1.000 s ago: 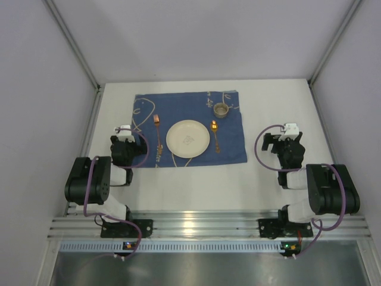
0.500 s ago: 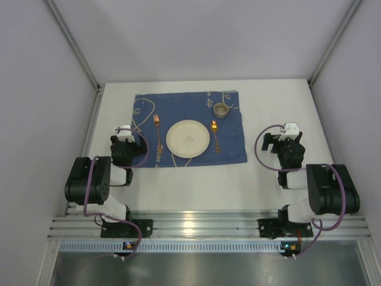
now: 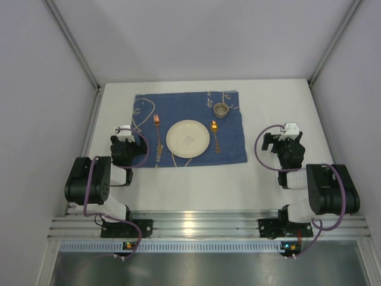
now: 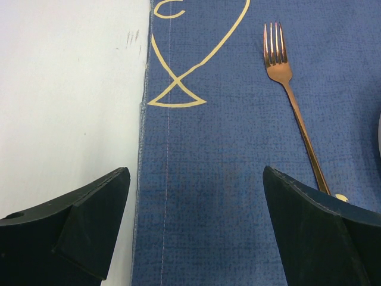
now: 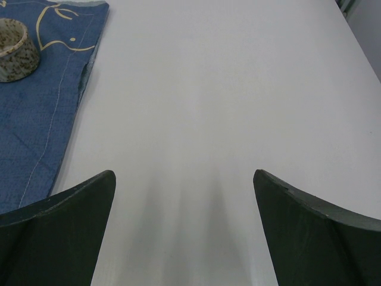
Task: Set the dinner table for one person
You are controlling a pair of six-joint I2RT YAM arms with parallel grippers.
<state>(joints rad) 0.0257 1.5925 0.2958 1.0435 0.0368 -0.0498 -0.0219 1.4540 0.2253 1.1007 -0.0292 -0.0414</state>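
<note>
Starting at the near edge of the tabletop (image 3: 196, 185), the left arm (image 3: 89, 179) and right arm (image 3: 324, 190) sit folded back. Both sets of jaws are spread wide with nothing between them.

The left jaws hang over the 9 o'clock hem of the blue cloth (image 4: 226, 179), one tip above bare tabletop and the other above cloth. From them the fork (image 4: 290, 95) lies at about 1 o'clock. Its long axis runs near to far, tines at the far end, and the handle passes just by the right-hand tip (its very end is hidden there).

The right jaws look down on bare tabletop, with the cloth's edge off at their 10 o'clock.

Farther out, the plate (image 3: 188, 138) sits mid-cloth, with the fork at its 9 o'clock, the spoon (image 3: 215, 136) at its 3 o'clock and the small cup (image 3: 221, 109) at about 1 o'clock.

By my reading the setting looks complete. Should anything need a nudge, the left arm is nearer the fork, and the right arm is nearer the spoon and cup.
</note>
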